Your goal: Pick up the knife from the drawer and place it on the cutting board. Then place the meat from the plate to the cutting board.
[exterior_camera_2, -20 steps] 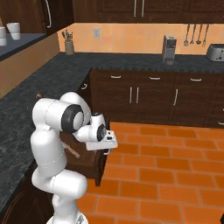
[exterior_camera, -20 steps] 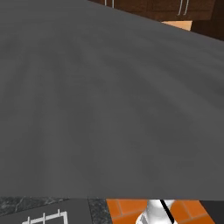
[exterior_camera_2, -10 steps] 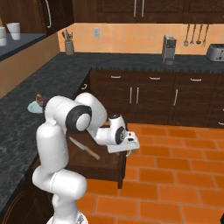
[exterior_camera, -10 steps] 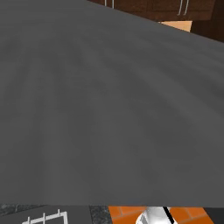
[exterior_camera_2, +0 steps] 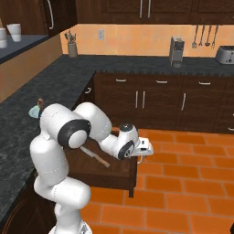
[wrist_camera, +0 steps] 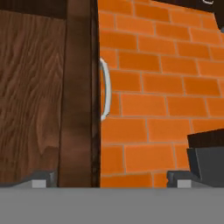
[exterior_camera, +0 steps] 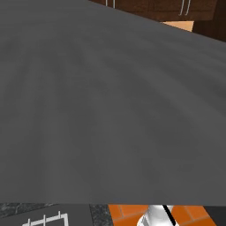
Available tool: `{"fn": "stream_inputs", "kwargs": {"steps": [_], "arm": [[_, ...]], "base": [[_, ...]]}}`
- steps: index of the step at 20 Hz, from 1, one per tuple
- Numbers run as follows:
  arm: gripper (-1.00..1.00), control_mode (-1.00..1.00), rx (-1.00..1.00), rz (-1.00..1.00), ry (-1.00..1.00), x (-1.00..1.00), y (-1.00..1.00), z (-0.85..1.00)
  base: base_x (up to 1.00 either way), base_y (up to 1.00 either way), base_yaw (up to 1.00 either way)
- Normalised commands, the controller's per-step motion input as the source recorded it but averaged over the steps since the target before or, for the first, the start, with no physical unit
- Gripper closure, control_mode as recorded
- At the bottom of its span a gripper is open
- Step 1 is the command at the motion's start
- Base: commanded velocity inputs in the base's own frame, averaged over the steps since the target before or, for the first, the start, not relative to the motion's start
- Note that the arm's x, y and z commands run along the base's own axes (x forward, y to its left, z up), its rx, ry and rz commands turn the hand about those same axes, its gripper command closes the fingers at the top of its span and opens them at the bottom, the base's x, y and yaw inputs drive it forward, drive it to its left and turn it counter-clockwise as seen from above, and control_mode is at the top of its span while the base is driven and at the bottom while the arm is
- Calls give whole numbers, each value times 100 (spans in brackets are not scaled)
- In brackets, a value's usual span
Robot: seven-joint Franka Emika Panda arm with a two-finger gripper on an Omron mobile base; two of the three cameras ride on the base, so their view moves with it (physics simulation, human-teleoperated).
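While drawer (exterior_camera_2: 107,171) stands pulled open, knife (exterior_camera_2: 95,157) lies inside, untouched; claw (exterior_camera_2: 145,148) spread wide, empty, just beyond drawer front, straddling its handle (wrist_camera: 105,89); plate (exterior_camera_2: 34,111) on tabletop's left edge; knife pickup, meat transfer both left

1. Orange tiled floor (exterior_camera_2: 183,192).
2. Dark wood cabinets (exterior_camera_2: 151,100) with silver handles below; upper cabinets (exterior_camera_2: 151,9) above.
3. Black speckled surface (exterior_camera_2: 59,82) forming an L.
4. Orange backsplash wall (exterior_camera_2: 132,39).
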Motion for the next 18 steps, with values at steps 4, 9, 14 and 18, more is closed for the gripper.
{"fn": "stream_inputs", "kwargs": {"steps": [4, 9, 14, 18], "arm": [[-100, -100, 5, 0, -20, -6, -31, 100], [-100, -100, 3, 1, -14, -17, -5, 100], [-100, -100, 1, 8, -5, -6, 38, 100], [-100, -100, 0, 23, 12, -1, 94, 99]], "base": [[0, 0, 0], [0, 0, 0], [0, 0, 0], [0, 0, 0]]}}
